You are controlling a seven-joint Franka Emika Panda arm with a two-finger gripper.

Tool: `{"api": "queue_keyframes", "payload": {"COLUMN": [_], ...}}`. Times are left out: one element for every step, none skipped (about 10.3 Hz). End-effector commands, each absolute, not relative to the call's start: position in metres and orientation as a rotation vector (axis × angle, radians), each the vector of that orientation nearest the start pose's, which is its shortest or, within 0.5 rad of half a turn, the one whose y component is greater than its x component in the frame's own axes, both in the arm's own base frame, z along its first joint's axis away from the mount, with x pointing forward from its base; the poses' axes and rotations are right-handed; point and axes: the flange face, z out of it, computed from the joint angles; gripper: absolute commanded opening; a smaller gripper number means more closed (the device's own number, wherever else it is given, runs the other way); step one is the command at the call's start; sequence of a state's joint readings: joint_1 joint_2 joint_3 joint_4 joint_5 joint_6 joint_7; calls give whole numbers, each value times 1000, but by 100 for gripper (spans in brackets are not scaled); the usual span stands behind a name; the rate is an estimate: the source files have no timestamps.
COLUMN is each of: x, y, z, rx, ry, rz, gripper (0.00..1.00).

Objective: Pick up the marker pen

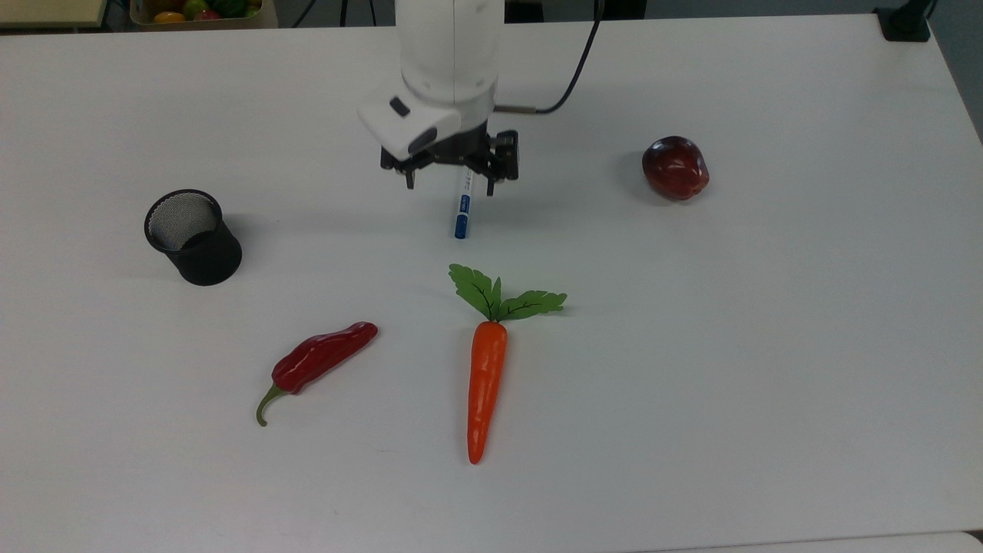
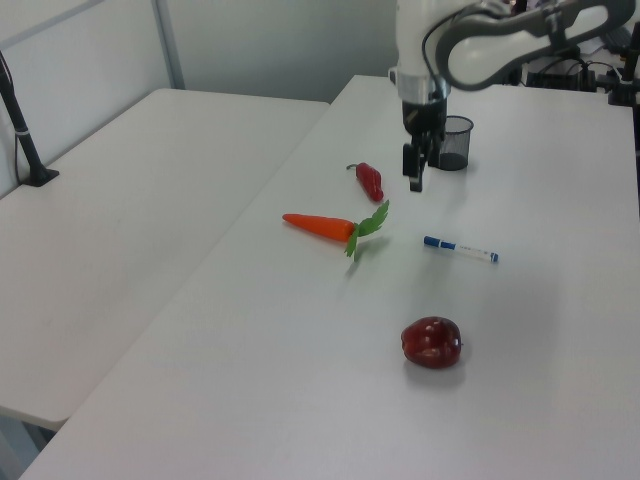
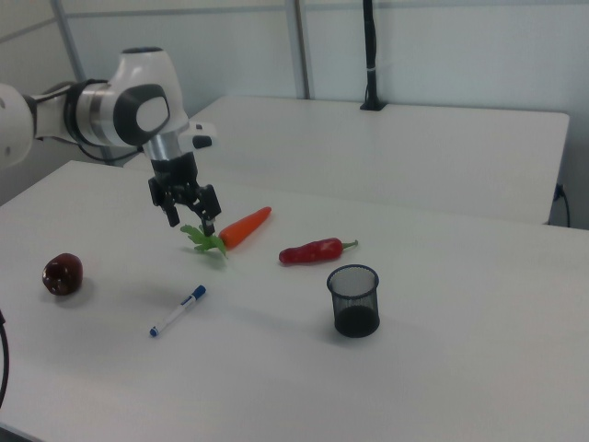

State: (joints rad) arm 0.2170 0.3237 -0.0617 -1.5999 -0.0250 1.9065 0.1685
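Note:
The marker pen (image 1: 463, 206) lies flat on the white table, white barrel with a blue cap toward the carrot; it also appears as the marker pen (image 2: 460, 249) and the marker pen (image 3: 179, 310). My gripper (image 1: 451, 184) hangs open above the pen's barrel with nothing between its fingers. In the left view the gripper (image 2: 415, 180) is well clear of the table, up and to the left view's left of the pen. In the right view the gripper (image 3: 190, 221) hovers high over the pen, jaws spread.
A black mesh cup (image 1: 192, 238) stands at the top view's left. A red chilli (image 1: 322, 361) and a carrot (image 1: 484, 384) lie toward the front, a dark red apple (image 1: 675, 167) at the right. A box of fruit (image 1: 196, 9) sits beyond the table's far edge.

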Motion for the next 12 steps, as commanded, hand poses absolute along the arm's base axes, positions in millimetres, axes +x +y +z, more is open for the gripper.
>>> {"api": "queue_keyframes", "payload": {"x": [613, 603, 593, 583, 574, 568, 562, 557, 551, 547, 547, 547], "y": [98, 92, 89, 83, 75, 62, 51, 35, 21, 12, 12, 14], "z": [509, 530, 544, 560, 576, 585, 594, 599, 606, 611, 611, 611], "rx": [-3219, -3218, -3217, -3213, -3209, -3204, -3195, -3187, -3179, -3177, -3177, -3177], "ry": [-17, -14, -39, -79, -100, -102, -128, -165, -204, -202, -197, -194], "rz": [-14, -23, -14, -6, -8, 6, 9, 30, 47, 49, 49, 51], "gripper": [100, 100, 100, 100, 100, 100, 100, 100, 100, 100, 100, 100]}}
